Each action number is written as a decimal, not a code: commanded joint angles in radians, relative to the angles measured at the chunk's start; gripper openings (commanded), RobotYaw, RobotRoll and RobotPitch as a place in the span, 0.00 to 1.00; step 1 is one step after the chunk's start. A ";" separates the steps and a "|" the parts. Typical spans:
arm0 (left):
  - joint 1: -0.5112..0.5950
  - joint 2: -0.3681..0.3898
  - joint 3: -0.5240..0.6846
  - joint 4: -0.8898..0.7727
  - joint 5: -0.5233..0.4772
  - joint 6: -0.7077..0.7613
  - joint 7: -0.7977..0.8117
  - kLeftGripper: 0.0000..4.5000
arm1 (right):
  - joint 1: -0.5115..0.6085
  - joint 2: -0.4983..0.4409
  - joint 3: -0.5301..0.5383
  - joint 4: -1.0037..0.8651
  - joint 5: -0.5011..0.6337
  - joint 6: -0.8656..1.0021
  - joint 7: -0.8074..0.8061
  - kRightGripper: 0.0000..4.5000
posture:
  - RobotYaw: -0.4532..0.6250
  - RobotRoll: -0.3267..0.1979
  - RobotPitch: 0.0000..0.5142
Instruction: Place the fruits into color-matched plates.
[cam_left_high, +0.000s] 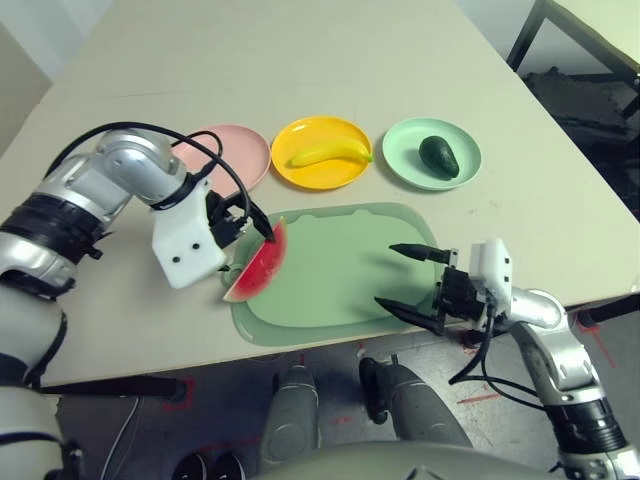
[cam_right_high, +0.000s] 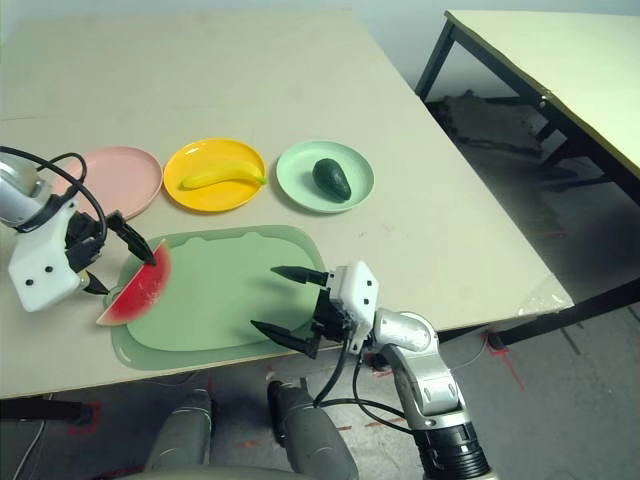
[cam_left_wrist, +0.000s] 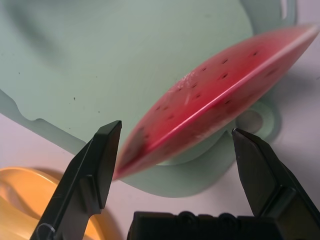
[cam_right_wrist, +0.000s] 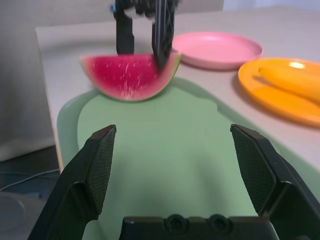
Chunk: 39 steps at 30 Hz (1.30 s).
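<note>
Red, dark-seeded watermelon wedge (cam_left_high: 258, 268) with green rind; yellow banana (cam_left_high: 330, 153) on yellow-orange plate (cam_left_high: 300, 172); dark green avocado (cam_left_high: 438, 156) on mint plate (cam_left_high: 400, 160); pink plate (cam_left_high: 245, 160).

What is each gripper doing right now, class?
Left gripper: open, fingers straddling the red watermelon wedge with green rind, not closed on it.
Right gripper: open, holding nothing.

No readable text or labels anywhere.

The left arm bends inward, its gripper (cam_left_high: 247, 243) pointing steeply down with fingers spread. The right arm reaches in low, its gripper (cam_left_high: 402, 277) level, pointing left, fingers wide apart.
</note>
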<state>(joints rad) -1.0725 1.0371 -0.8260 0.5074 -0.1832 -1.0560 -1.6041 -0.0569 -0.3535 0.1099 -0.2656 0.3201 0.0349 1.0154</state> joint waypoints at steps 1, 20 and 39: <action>0.022 -0.022 -0.016 -0.007 0.009 -0.002 -0.010 1.00 | 0.020 -0.016 0.012 -0.010 0.015 0.021 -0.021 0.99 | 0.36 0.62 0.35; 0.215 0.039 0.065 -0.252 0.076 0.367 -0.010 0.90 | 0.019 -0.065 0.035 -0.053 0.063 0.110 -0.095 1.00 | 0.37 0.62 0.34; 0.162 -0.010 0.176 -0.161 0.157 0.425 -0.010 0.49 | 0.004 -0.069 0.002 -0.102 0.130 0.161 -0.142 1.00 | 0.37 0.62 0.34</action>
<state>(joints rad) -0.8785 1.0332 -0.6829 0.3275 -0.0287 -0.6317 -1.6102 -0.0526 -0.4197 0.1278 -0.3397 0.4279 0.1804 0.8796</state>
